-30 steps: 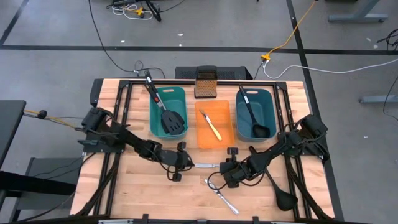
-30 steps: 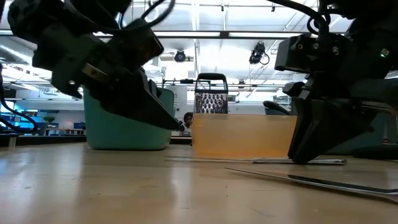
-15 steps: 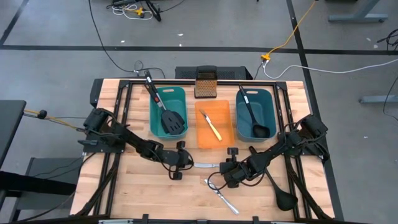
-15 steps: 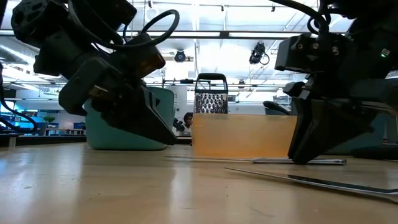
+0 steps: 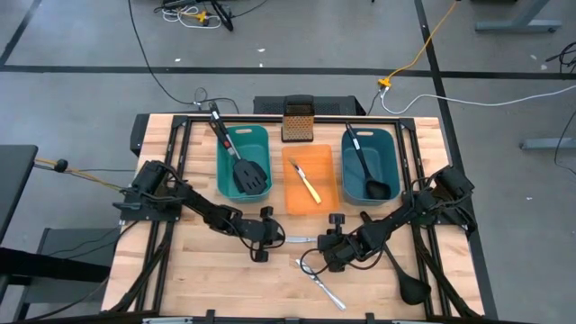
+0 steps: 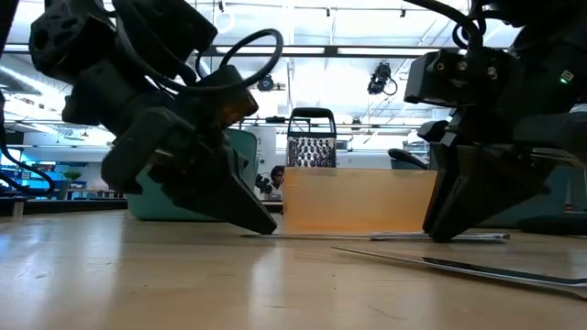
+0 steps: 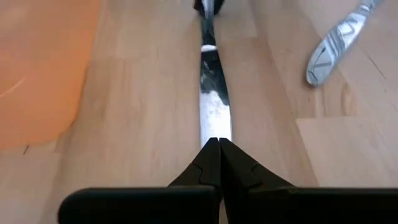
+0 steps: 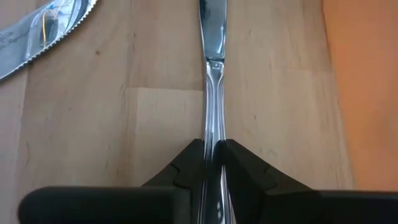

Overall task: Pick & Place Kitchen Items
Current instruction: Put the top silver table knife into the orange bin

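Wooden slats of the table (image 5: 180,270) carry three bins along the far side, with cables trailing over the grey floor beyond. Going left to right: the left teal bin (image 5: 244,137) at about eleven o'clock already holds a black spatula (image 5: 248,174); the orange bin (image 5: 307,200) at twelve holds the yellow-handled knife (image 5: 310,186); the right teal bin (image 5: 369,142) at one o'clock holds a ladle (image 5: 371,177). A metal grater (image 5: 296,121) stands behind the orange bin.

Still out on the wood, by my reading: a silver knife (image 5: 300,240) near the centre, another knife (image 5: 324,286) at about six o'clock, and a second ladle (image 5: 405,277) at four o'clock. So roughly half looks sorted.

The left gripper (image 5: 267,240) is fully closed, its tips resting at the blade end of the central knife. The right gripper (image 5: 326,245) is partly open around that same knife's handle, the knife lying flat on the table.

Since a second ago the left arm has swung its gripper in and down toward the blade; the right has not moved.
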Robot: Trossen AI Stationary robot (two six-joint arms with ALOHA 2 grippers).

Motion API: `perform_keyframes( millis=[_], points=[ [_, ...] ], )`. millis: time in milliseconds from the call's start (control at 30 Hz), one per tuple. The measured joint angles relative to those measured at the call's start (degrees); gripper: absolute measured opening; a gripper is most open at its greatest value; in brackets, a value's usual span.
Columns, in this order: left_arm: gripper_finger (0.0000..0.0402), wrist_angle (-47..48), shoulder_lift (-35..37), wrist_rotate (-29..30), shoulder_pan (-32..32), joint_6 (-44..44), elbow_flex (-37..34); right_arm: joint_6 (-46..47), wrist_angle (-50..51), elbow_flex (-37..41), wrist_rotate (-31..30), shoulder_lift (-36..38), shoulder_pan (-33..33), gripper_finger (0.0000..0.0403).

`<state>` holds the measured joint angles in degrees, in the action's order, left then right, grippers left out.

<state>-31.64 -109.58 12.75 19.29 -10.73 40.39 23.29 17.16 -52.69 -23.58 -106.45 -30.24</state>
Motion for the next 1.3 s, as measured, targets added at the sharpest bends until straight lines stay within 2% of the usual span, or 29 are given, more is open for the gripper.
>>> perform_keyframes(
  millis=[200,367,633,733,933,1100,1300],
  points=[
    [0.0001,1.9,0.0,-0.9,-0.6,-2.3,0.1,0.2,-0.2,0.0,0.1,0.1,0.0,0.0069],
    [0.0002,3.9,0.0,-0.9,-1.0,-3.9,0.0,0.2,-0.3,0.1,0.0,1.9,0.0,0.0090],
    [0.0002,2.6,-0.1,-0.5,-1.7,-5.6,-1.9,1.2,2.4,0.2,3.8,7.0,0.8,0.0139],
    [0.0002,0.8,-0.8,-0.5,-1.8,-5.0,-2.0,1.5,3.6,0.2,4.2,7.6,1.0,0.0151],
    [0.0002,-0.2,-1.0,-1.7,-1.9,-4.7,-2.1,4.7,6.5,0.1,9.3,7.7,2.2,0.0170],
    [0.0002,-0.1,-1.0,-1.9,-1.9,-4.8,-2.2,7.4,9.4,0.0,12.1,7.6,2.5,0.0180],
    [0.0002,-0.4,-1.0,-1.8,-1.9,-4.5,-2.2,9.3,10.0,-0.2,12.3,5.9,2.7,0.0176]
  ],
)
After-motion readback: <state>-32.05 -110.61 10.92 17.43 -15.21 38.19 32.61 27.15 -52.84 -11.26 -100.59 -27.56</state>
